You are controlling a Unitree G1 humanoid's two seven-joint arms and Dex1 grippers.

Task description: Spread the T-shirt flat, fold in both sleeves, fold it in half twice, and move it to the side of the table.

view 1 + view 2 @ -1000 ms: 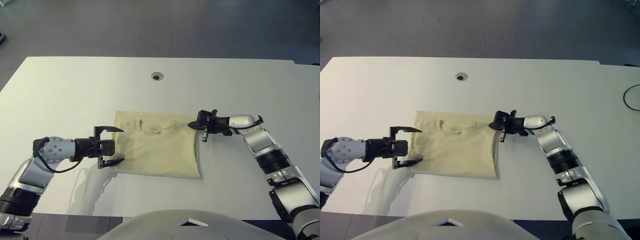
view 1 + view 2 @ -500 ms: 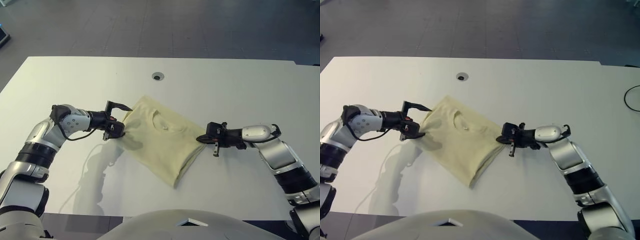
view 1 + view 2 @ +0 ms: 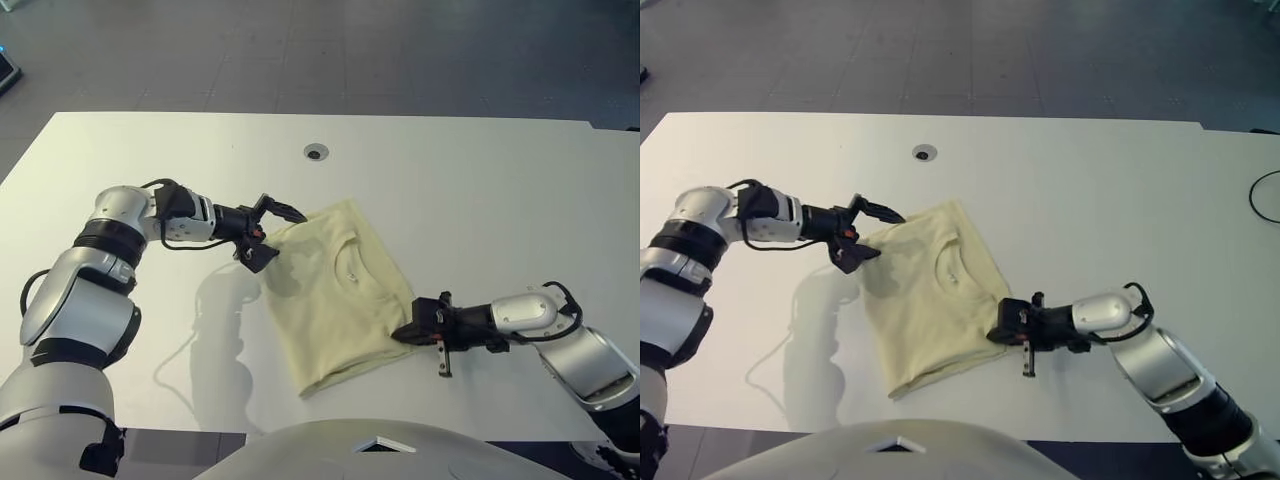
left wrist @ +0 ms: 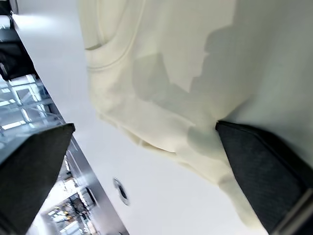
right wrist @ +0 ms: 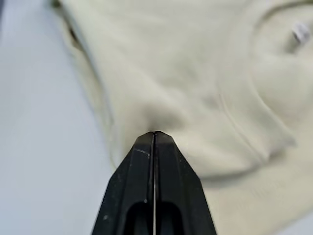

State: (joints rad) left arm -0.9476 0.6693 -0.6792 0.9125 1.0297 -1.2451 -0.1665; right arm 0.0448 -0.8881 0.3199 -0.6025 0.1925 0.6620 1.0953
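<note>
The pale yellow T-shirt [image 3: 335, 300] lies folded into a rough rectangle, turned askew on the white table [image 3: 480, 200], with its collar [image 3: 350, 265] up. My left gripper [image 3: 272, 235] is open at the shirt's far left corner, one finger above the cloth and one beside it. In the left wrist view the cloth [image 4: 161, 73] lies between the spread fingers. My right gripper [image 3: 400, 333] is shut on the shirt's near right edge, low over the table. The right wrist view shows its closed fingertips [image 5: 155, 142] pinching a fold of the cloth [image 5: 195, 73].
A small round hole [image 3: 316, 152] sits in the table beyond the shirt. A black cable [image 3: 1270, 195] loops at the table's right edge. Bare tabletop lies on both sides of the shirt, and the front edge is close behind the right gripper.
The shirt has swung round from square to askew. My right gripper dragged its corner toward the front edge. My left gripper moved away from the front edge and to the right, to the shirt's far left corner.
</note>
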